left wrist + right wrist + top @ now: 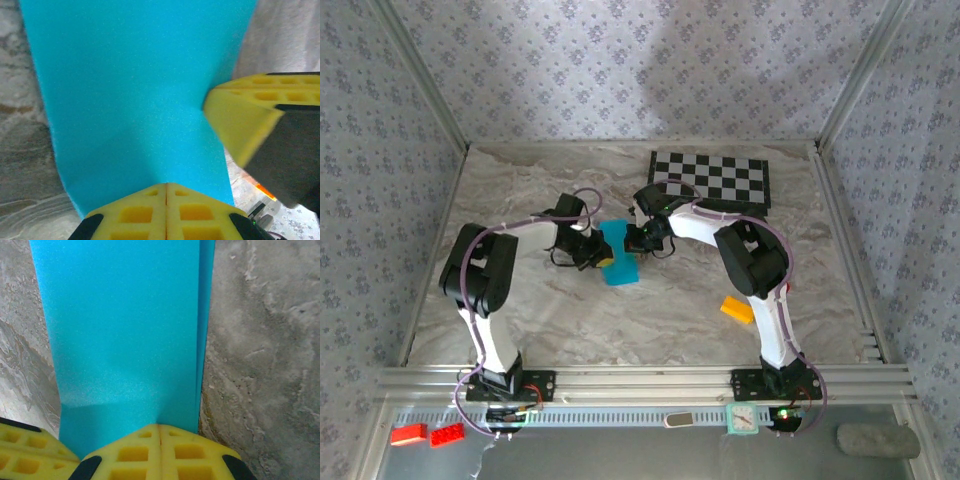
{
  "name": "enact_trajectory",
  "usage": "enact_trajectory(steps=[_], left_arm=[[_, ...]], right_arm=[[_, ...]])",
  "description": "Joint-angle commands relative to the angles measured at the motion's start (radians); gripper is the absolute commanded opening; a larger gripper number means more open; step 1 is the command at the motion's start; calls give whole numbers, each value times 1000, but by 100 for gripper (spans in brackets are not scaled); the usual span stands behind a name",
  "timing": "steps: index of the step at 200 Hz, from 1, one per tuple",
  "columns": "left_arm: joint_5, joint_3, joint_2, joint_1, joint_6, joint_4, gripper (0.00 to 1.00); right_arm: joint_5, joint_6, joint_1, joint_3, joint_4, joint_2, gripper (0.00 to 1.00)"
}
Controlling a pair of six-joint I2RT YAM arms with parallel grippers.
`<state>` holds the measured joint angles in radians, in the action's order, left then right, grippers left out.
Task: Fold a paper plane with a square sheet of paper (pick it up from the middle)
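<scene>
Marbled grey-beige tabletop [570, 320], enclosed by patterned wallpaper walls.

- Left gripper [166, 192]: yellow pads pressed together, clamped on the near edge of the square sheet of paper [135, 90].
- Right gripper [160, 432]: pads likewise closed on the sheet. One of its fingers shows at the right of the left wrist view, meeting the paper's right edge.
- Sheet: cyan, already folded into a narrower strip, with a doubled layer along the right edge in the right wrist view. It sits at the centre of the top view, flanked by both grippers. The two-sided pinch probably keeps the layers aligned and taut for the next crease.
- Chessboard [712, 178]: upper right, well apart.
- Yellow-orange block [737, 309]: right of centre, not involved.
</scene>
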<state>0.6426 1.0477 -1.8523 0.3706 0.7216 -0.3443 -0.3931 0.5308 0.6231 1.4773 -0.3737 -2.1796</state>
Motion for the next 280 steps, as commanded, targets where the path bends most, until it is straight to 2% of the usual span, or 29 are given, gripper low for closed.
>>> enact_trajectory(steps=[1, 51, 88, 111, 144, 189, 249, 280], left_arm=[[2, 22, -24, -8, -68, -106, 7], [-50, -56, -14, -72, -131, -158, 7], [-26, -108, 47, -121, -140, -158, 8], [23, -97, 110, -122, -104, -135, 8], [82, -82, 160, -101, 13, 3, 9], [24, -30, 73, -43, 44, 63, 8], [-6, -53, -24, -53, 10, 89, 8], [-14, -120, -31, -100, -46, 60, 8]], right_arm=[[256, 1, -32, -110, -254, -159, 3], [260, 5, -35, -111, -257, -164, 3], [264, 3, -35, -106, -260, -169, 3], [264, 3, -34, -105, -260, -168, 3], [266, 5, -34, -104, -261, -169, 3], [266, 4, -34, -102, -261, -172, 3], [266, 1, -34, -105, -261, -171, 3], [269, 0, -37, -107, -263, -172, 3]])
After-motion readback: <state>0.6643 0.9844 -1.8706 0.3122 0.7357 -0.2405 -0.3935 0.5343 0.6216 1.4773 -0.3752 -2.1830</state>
